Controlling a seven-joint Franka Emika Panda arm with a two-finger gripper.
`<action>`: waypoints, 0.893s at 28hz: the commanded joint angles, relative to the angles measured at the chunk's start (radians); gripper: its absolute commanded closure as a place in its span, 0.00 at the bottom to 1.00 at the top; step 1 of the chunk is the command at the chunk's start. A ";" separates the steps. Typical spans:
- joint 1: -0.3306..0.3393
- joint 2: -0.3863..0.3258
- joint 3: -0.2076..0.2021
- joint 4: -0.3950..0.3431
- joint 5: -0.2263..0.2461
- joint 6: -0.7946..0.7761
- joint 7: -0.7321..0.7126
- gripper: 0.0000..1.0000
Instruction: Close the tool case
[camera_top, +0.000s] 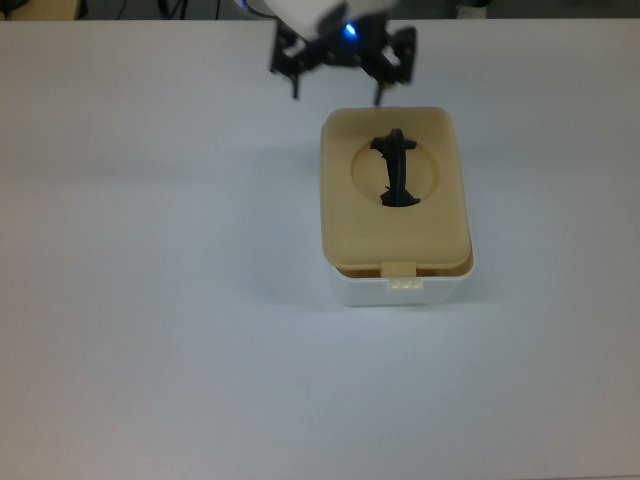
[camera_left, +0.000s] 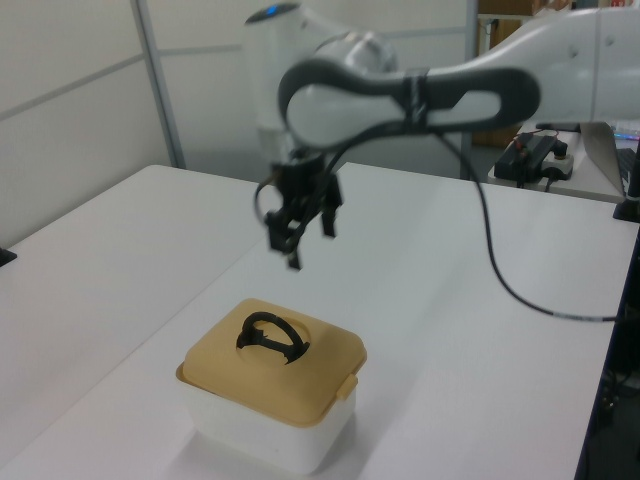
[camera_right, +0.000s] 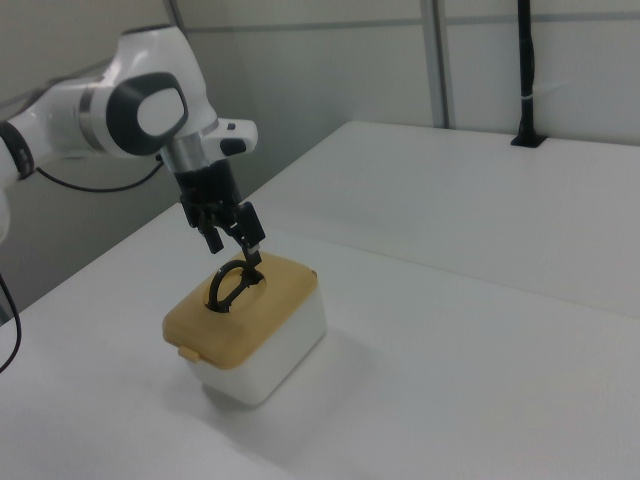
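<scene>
A plain white table (camera_top: 150, 300) fills the top view; the tool case (camera_top: 397, 280) sits right of the top view's centre, its white box showing only along the near edge under the beige lid (camera_top: 395, 230), which lies flat on the box with a small clip tab (camera_top: 398, 268) at the front; the black handle (camera_top: 397, 168) stands in the lid's round recess; the gripper (camera_top: 340, 78) hangs near the top edge, clear of the case, jaws spread wide and holding nothing. In the left view pale wall panels stand behind the table (camera_left: 120, 260); the case (camera_left: 270, 400) rests low in the frame, lid (camera_left: 275, 365) seated and handle (camera_left: 268, 335) arched upright; the gripper (camera_left: 308, 245) hovers well above it, fingers apart and empty; a black cable (camera_left: 500, 270) loops down from the white arm (camera_left: 400, 80). In the right view the table (camera_right: 480, 300) runs back to a grey wall; the case (camera_right: 250, 330) sits at the right view's left, closed; the gripper (camera_right: 235, 255) hangs just above the handle (camera_right: 232, 282), open.
</scene>
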 joint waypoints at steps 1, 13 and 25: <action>-0.079 -0.093 -0.007 -0.019 0.009 -0.112 -0.124 0.00; -0.168 -0.141 -0.008 -0.057 0.029 -0.133 -0.210 0.00; -0.162 -0.150 -0.002 -0.114 0.027 -0.062 -0.210 0.00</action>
